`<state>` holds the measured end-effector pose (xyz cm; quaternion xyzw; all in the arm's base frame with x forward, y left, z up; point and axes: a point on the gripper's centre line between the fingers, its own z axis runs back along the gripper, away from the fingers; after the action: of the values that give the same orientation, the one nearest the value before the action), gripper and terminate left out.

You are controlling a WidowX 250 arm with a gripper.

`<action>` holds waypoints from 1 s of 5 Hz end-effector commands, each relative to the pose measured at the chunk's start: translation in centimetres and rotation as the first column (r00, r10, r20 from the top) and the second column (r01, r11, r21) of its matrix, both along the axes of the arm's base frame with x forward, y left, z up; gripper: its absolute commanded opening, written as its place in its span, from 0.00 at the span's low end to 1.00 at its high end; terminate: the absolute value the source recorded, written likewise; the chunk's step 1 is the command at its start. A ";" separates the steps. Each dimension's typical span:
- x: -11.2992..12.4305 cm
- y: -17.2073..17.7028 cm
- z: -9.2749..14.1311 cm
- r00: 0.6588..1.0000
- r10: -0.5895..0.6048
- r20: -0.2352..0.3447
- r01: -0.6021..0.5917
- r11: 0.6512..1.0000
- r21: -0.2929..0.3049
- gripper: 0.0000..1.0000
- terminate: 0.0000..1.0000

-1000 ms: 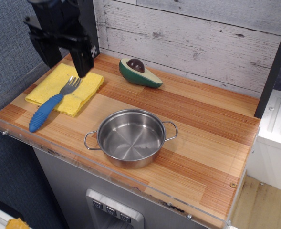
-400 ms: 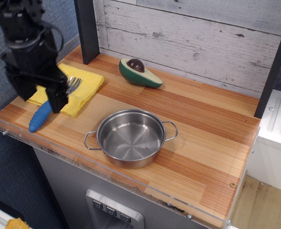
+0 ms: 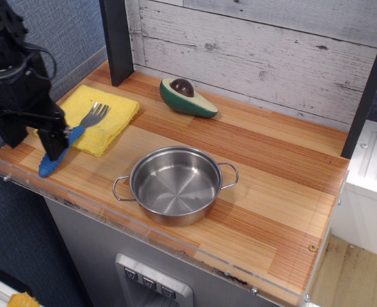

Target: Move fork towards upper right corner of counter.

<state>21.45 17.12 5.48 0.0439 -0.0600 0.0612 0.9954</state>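
Observation:
The fork (image 3: 77,133) has a blue ribbed handle and silver tines. It lies slanted at the counter's (image 3: 271,185) left end, tines on a yellow cloth (image 3: 108,125), handle end on the wood near the front rim. My black gripper (image 3: 31,137) is low over the fork's handle at the far left. Its jaws look open, and its right finger (image 3: 52,142) covers the middle of the handle. I cannot see whether it touches the fork.
A steel pot (image 3: 175,185) with two handles stands front centre. A toy avocado half (image 3: 188,97) lies at the back. A black post (image 3: 118,38) stands at the back left, a second one at the far right. A clear acrylic rim (image 3: 79,203) lines the front.
My gripper has moved from the back left, above the cloth, forward and down to the left, to just above the fork's handle. The fork, pot and avocado have not moved.

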 end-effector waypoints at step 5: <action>0.2 0.2 -4.8 0.997 -0.035 -0.064 0.032 0.999 -0.040 1.00 0.00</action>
<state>21.78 17.41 0.49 0.0219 -0.0249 0.0511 0.9981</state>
